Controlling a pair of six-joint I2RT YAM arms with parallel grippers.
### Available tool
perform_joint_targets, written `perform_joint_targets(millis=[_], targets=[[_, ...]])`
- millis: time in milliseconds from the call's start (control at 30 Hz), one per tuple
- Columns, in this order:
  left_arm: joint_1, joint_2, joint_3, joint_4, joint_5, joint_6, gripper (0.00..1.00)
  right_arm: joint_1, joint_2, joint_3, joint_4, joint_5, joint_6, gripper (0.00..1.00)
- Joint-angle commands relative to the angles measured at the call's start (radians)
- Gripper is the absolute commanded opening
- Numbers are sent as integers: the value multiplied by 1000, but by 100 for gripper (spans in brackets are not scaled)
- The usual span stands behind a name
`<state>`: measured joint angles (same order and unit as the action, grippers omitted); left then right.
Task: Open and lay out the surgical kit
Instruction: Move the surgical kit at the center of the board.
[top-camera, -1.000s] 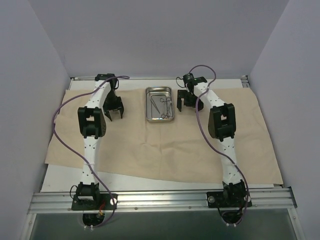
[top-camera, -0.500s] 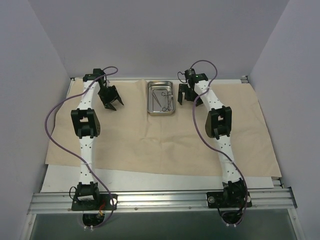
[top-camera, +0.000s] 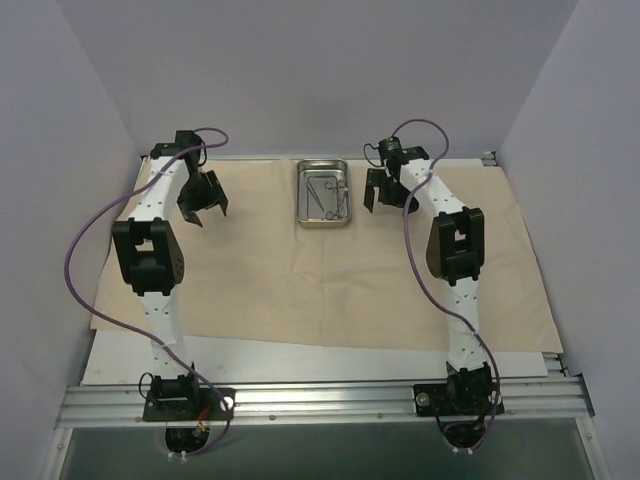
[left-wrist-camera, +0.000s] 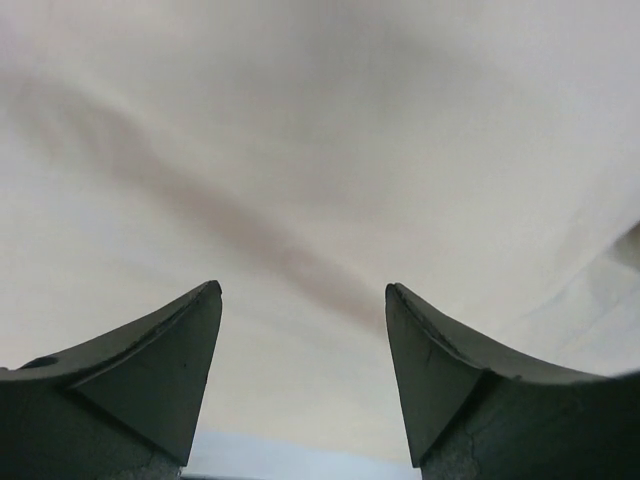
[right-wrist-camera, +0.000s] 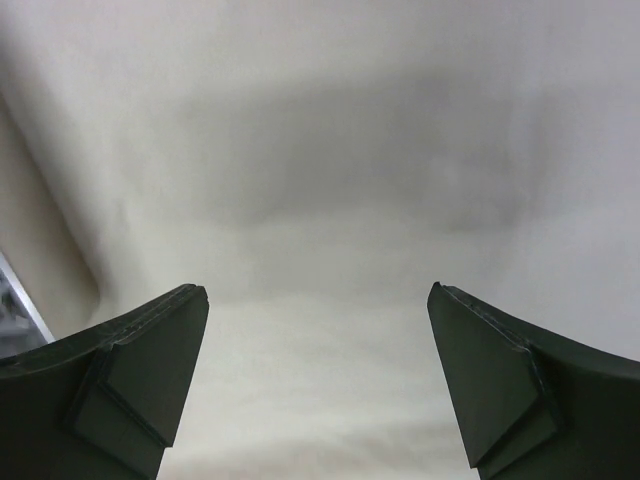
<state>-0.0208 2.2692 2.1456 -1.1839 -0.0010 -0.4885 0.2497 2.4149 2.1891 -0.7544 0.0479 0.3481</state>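
The steel tray holding the ring-handled instruments sat far-centre on the spread cloth wrap, its long axis running near to far, just left of the wide-open right pincer, the nearer one, while the less widely open left pincer hung well apart.

Beige cloth wrap is spread open, mostly flat. Shiny steel tray sits near its far edge, with thin ring-handled instruments piled inside, maybe three.
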Motion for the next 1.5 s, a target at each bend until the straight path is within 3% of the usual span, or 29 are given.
perform_joint_targets(millis=[0, 167, 267, 400, 567, 833, 1000, 1200, 1467], targets=[[-37, -277, -197, 16, -96, 4, 75, 61, -257, -139, -13, 43, -23, 100], [-103, -517, -617, 98, -67, -37, 75, 206, -440, -507, 105, 29, -66, 100], [-148, -605, -763, 104, -62, -90, 75, 327, -507, -667, 174, 21, -64, 100], [-154, -645, -887, 150, -22, -140, 77, 454, -539, -762, 233, 32, -32, 100], [-162, -660, -967, 252, 35, -174, 78, 542, -540, -798, 288, 32, 5, 100], [-174, -527, -1010, 380, 35, -173, 77, 582, -479, -867, 378, 61, 83, 100], [-174, -484, -1055, 337, 33, -217, 75, 625, -490, -943, 403, 84, 140, 100], [-166, -508, -1179, 279, 75, -329, 74, 681, -522, -1046, 418, 90, 202, 100], [-163, -602, -1253, 247, 96, -341, 73, 729, -571, -1106, 354, 87, 238, 100]])
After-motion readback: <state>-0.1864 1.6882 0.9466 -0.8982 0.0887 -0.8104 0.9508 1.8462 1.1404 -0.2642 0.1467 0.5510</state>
